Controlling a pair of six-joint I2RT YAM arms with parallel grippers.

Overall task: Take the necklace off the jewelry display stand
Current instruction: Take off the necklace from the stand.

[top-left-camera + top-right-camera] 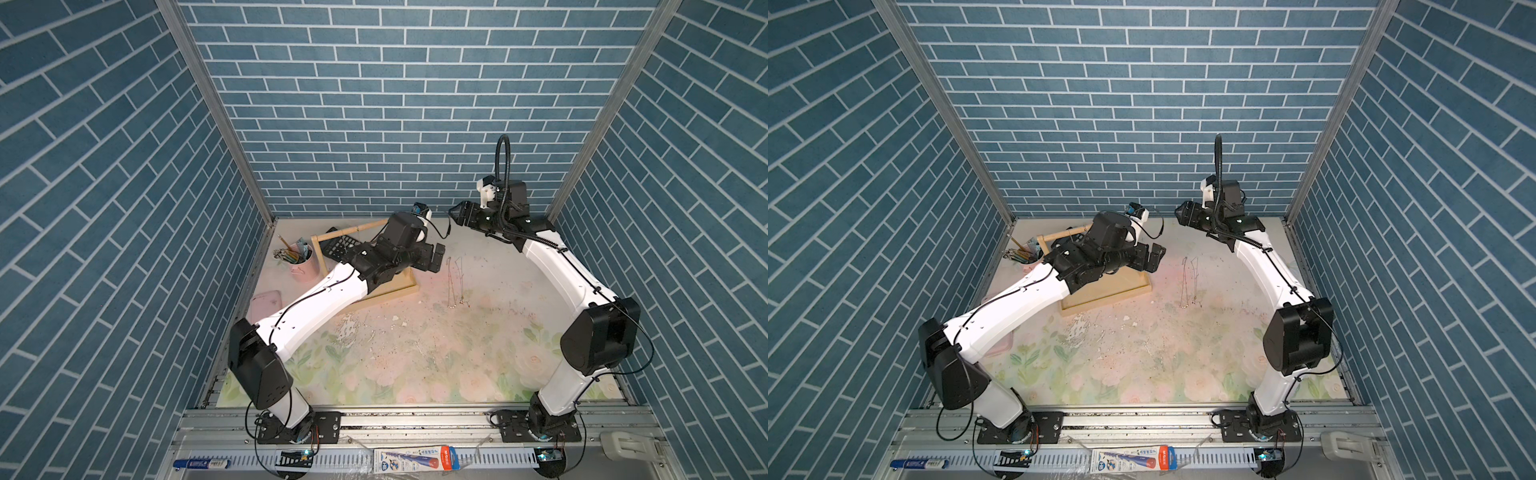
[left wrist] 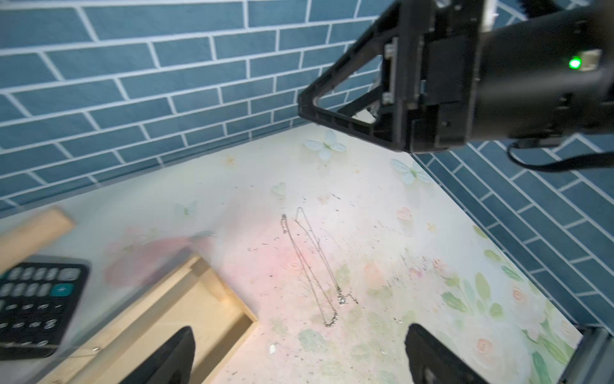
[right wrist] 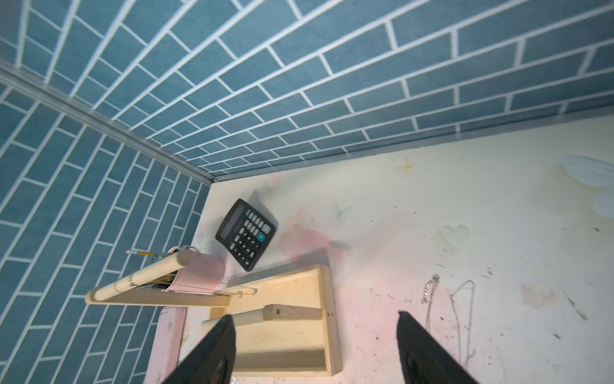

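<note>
Two thin silver necklace chains (image 1: 451,286) (image 1: 1185,286) lie side by side on the floral mat, right of the jewelry display stand (image 1: 399,291) (image 1: 1113,297). Both wrist views show them on the mat (image 2: 341,300) (image 3: 430,289). In the right wrist view another fine chain (image 3: 246,292) hangs from the stand's tall dowel (image 3: 139,276). My left gripper (image 1: 436,257) (image 2: 304,352) is open above the stand's right edge, close to the chains and holding nothing. My right gripper (image 1: 455,214) (image 3: 314,319) is open, raised near the back wall, with nothing in it.
A black calculator (image 1: 340,245) (image 3: 246,234) lies behind the stand. A pink pencil cup (image 1: 305,266) stands left of it and a pink lid (image 1: 268,299) sits by the left wall. Blue brick walls close in three sides. The left arm crosses over the stand's tray.
</note>
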